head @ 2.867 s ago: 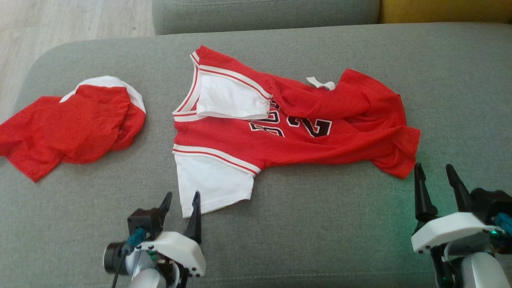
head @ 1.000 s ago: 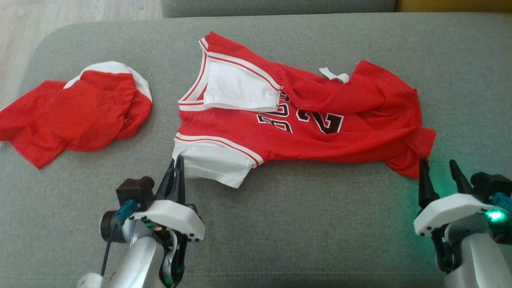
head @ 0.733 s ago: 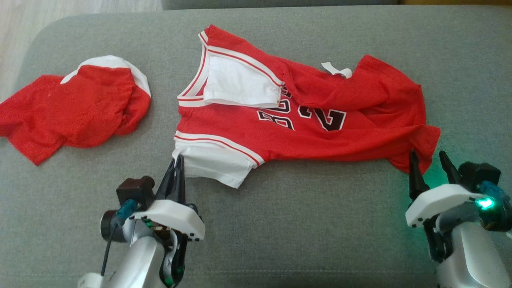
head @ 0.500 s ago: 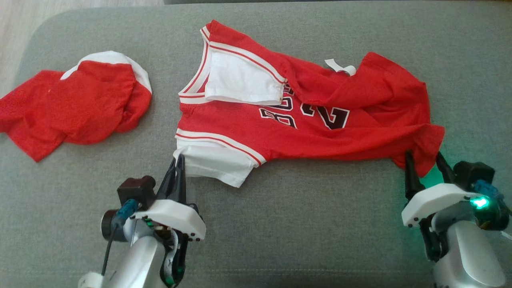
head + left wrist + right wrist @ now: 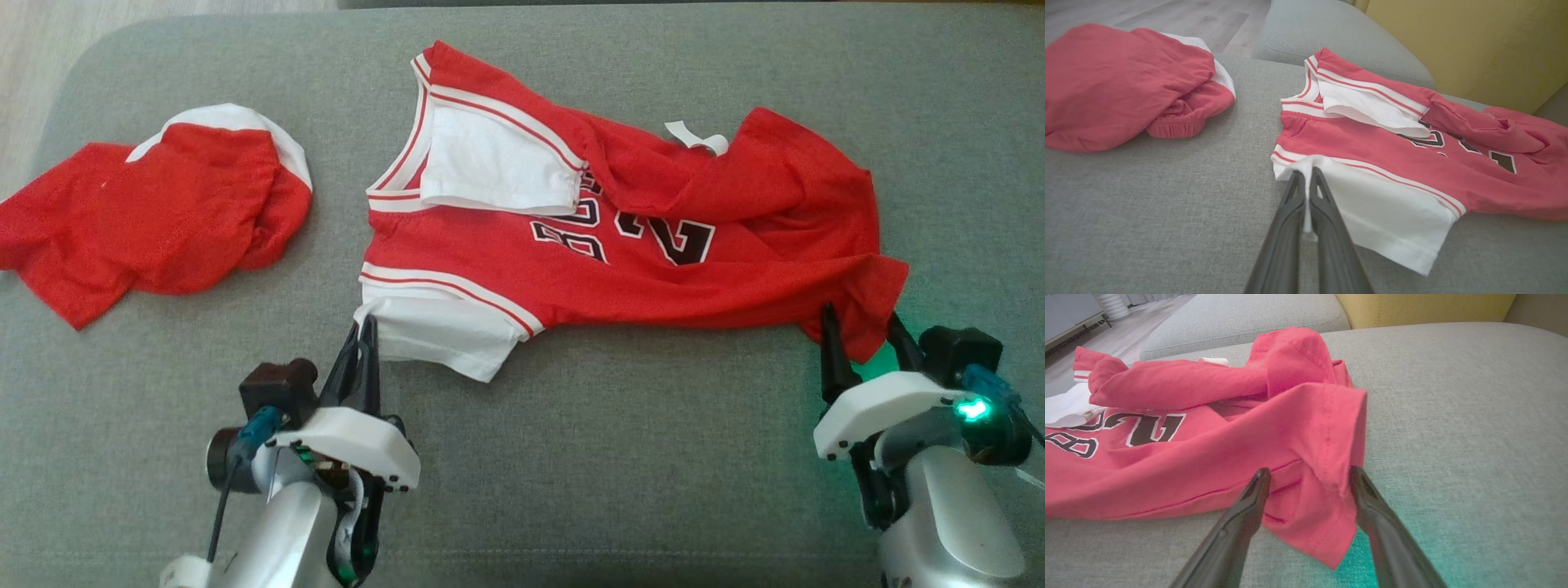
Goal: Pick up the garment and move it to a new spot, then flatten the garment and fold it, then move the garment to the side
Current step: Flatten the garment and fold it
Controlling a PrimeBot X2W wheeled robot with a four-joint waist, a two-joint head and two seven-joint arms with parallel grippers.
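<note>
My left jaws are together, clamped on the edge of the white short sleeve (image 5: 441, 331) (image 5: 1380, 208) of the red mesh basketball jersey with black numerals (image 5: 620, 253) (image 5: 1372, 147) (image 5: 1188, 457). In the left wrist view a strip of white cloth shows pinched between the two dark fingers (image 5: 1286, 228).

My right jaws stand wide apart, one finger on each side of the jersey's crumpled red hem corner (image 5: 865, 302) (image 5: 1327, 465). The cloth lies between them, and I cannot tell whether either finger touches it.

The jersey lies spread across the grey fabric sofa cushion (image 5: 612, 457), stretching from one set of jaws to the other. Its neckline end is at the left jaws and its hem end at the right jaws. The far side is bunched and folded over. A second white sleeve (image 5: 490, 167) is turned onto the chest, beyond the left jaws. A small white label (image 5: 694, 137) (image 5: 1213, 361) sticks out at the far edge.

Well off to the outer side of the left jaws sits a rumpled red garment with a white band (image 5: 155, 212) (image 5: 1118, 81), apart from the jersey.
</note>
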